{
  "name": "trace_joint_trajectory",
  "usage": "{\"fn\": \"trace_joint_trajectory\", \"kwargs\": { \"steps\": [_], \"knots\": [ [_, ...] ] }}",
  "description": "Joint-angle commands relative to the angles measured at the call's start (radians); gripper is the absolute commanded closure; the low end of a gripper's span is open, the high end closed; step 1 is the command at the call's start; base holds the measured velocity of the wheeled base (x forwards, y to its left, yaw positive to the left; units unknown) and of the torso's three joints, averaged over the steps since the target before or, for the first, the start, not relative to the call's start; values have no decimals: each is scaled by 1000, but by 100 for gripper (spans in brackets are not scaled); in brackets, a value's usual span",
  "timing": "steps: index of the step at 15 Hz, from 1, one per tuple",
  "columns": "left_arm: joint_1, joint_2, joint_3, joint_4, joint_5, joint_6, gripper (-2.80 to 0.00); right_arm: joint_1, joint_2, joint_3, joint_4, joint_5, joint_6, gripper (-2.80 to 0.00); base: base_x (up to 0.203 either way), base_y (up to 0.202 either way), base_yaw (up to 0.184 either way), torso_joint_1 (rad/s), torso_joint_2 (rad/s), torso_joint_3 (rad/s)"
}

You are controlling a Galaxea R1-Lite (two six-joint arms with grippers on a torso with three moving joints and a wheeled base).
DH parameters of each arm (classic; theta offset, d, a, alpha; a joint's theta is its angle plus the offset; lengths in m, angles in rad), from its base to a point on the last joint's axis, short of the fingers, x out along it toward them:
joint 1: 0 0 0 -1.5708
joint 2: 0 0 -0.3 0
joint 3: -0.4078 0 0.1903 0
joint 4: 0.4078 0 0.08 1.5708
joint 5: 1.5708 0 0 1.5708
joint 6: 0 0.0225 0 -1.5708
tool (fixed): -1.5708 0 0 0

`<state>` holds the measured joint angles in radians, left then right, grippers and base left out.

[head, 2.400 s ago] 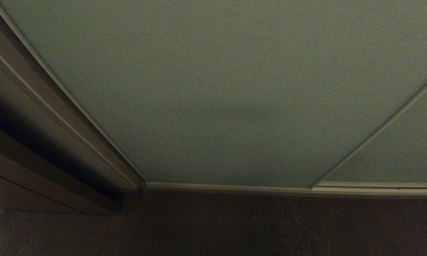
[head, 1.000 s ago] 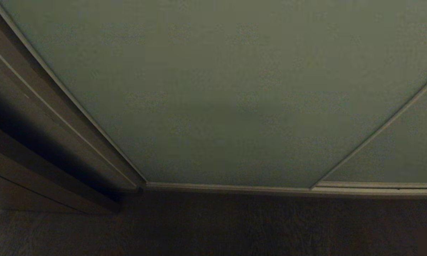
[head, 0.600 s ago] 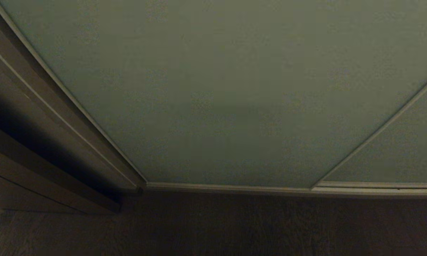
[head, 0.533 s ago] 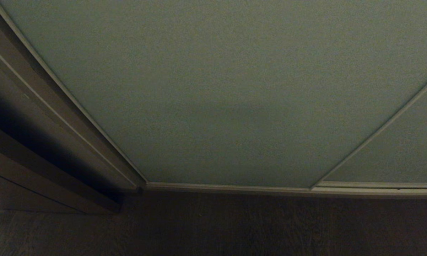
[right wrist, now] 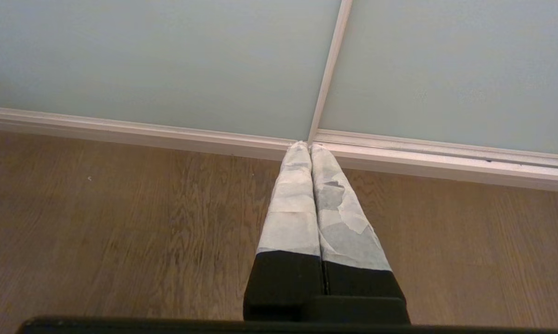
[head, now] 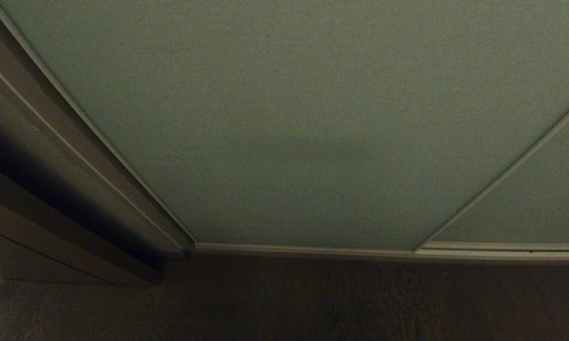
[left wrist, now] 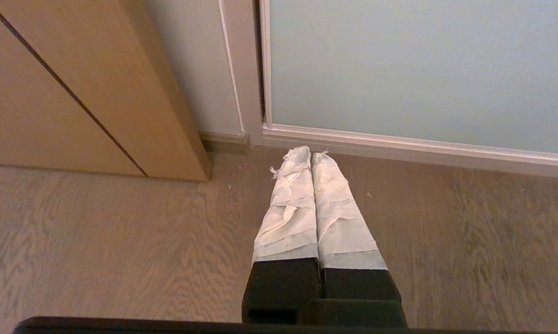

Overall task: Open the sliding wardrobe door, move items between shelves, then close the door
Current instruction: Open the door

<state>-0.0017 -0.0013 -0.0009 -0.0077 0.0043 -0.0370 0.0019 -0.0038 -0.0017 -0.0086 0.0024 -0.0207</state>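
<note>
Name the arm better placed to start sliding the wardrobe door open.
Left, probably. The left gripper, fingers shut, sits near the free edge of the door beside the frame, where it could push. The right gripper, also shut, faces the seam between two panels.

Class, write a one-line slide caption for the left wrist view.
Shut left gripper hangs above the wood floor, before the closed sliding wardrobe door.
</note>
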Motion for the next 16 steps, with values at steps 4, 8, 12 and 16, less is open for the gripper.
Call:
{"fn": "trace_joint_trajectory", "kwargs": {
  "steps": [4,8,12,16],
  "knots": [
    [2,1,-7,17,2,1,0,1,2,0,-1,1,-1,0,0,0,0,0,0,0],
    [0,8,-47,65,2,20,0,0,2,0,-1,1,-1,0,0,0,0,0,0,0],
    [0,163,-285,56,19,23,0,0,2,0,-1,1,-1,0,0,0,0,0,0,0],
    [1,322,-455,-67,150,43,0,0,2,0,-1,1,-1,0,0,0,0,0,0,0]
  ]
}}
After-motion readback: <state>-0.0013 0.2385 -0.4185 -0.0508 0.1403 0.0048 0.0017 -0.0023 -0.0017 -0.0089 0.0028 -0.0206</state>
